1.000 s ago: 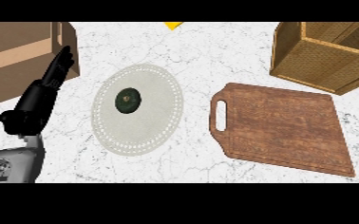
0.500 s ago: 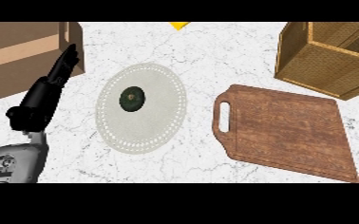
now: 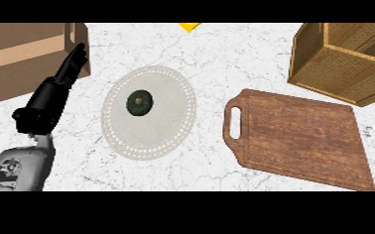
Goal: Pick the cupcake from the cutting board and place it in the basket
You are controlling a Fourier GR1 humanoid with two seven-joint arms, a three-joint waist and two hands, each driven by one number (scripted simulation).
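Note:
The brown wooden cutting board (image 3: 304,139) lies at the right with its handle slot toward the middle; nothing shows on its top. The woven wooden basket (image 3: 337,62) stands at the upper right, partly cut by the view's edge. No cupcake is visible anywhere. My left hand (image 3: 51,96) rests at the left edge, open, fingers straight and pointing up toward the brown box. My right hand does not show.
A pale round placemat (image 3: 168,124) lies left of centre with a small dark green round object (image 3: 140,102) on it. A brown box (image 3: 36,54) fills the upper left corner. A yellow object (image 3: 189,27) peeks in at the top edge.
The whole scene has shifted slightly right and down in the view. The left hand keeps its open pose.

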